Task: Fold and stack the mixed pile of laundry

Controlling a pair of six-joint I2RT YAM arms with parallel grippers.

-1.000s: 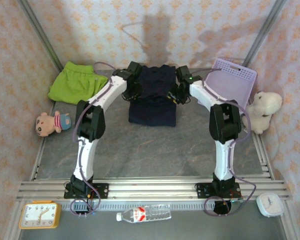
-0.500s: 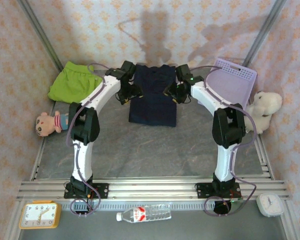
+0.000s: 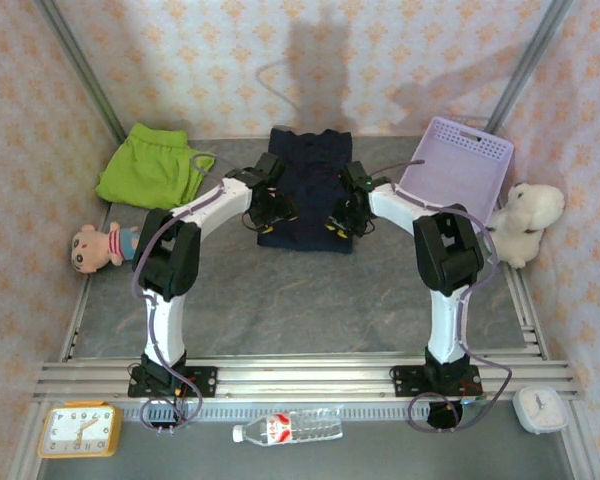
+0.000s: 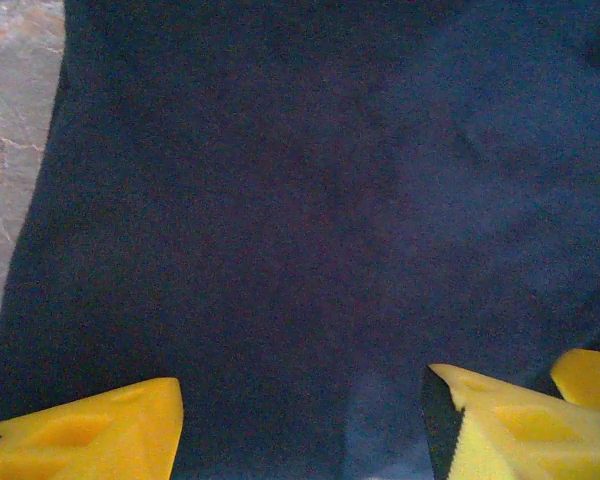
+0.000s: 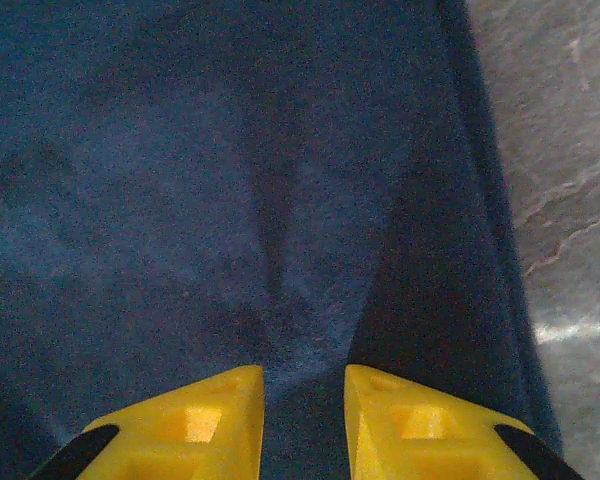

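Observation:
The dark navy garment (image 3: 308,170) lies flat as a folded rectangle at the back centre of the table, its collar at the far end. It spreads under both wrist cameras (image 4: 300,200) (image 5: 230,180). My left gripper (image 3: 271,214) hovers over its near left part, open, the yellow fingers (image 4: 90,435) wide apart with flat cloth below (image 4: 300,430). My right gripper (image 3: 339,222) is over the near right part, open by a narrow gap (image 5: 303,425), close to the garment's right edge. The lime-green garment (image 3: 146,166) lies crumpled at the back left.
A lavender basket (image 3: 462,168) stands at the back right with a white plush toy (image 3: 527,215) beside it. A small doll (image 3: 102,246) lies at the left edge. Bare grey table (image 3: 300,300) stretches toward the arm bases. A clock (image 3: 78,430) and bottle (image 3: 285,430) sit in front.
Both grippers have moved from beside the middle of the navy garment toward its near edge and closer together. The collar end is now uncovered. The garment itself has stayed in place.

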